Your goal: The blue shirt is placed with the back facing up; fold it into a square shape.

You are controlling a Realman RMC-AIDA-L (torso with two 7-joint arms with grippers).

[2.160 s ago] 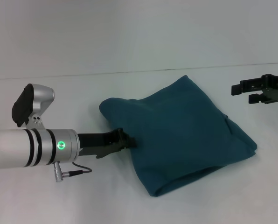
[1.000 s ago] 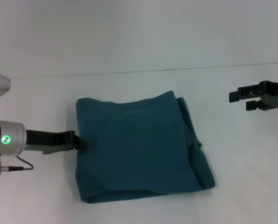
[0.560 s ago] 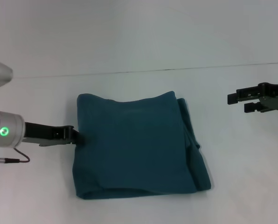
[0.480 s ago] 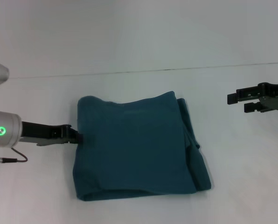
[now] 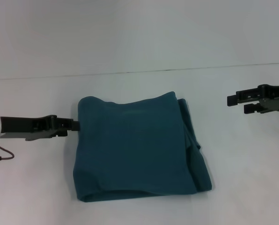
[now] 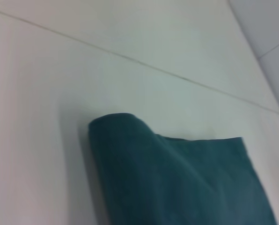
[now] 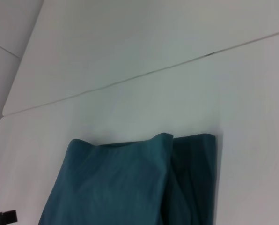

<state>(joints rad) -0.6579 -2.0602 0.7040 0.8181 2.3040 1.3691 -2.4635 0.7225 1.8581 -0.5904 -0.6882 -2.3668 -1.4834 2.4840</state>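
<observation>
Inspecting from the left gripper [image 5: 75, 125] outward: black fingertips level with the left edge of the large dark teal-blue cotton shirt [image 5: 139, 147], near its far corner, just touching or barely clear of the cloth; parted slightly and opening. Nothing visibly lifted or held at that edge. Garment lying flat on the white tabletop [image 5: 130, 47], centred before the robot, folded into a compact, roughly square block with plain fabric up and no sleeves or lettering showing. Left far corner slightly rounded and puffed up, per the left wrist view [image 6: 116, 124]. Right side less tidy: a second layer protruding as a narrow strip past the top panel. Right gripper [image 5: 236, 103] well clear to the right, above the table, jaws parted, empty. Judged: folding essentially complete; only squaring of the right-hand overhang and withdrawal of the arms outstanding.
</observation>
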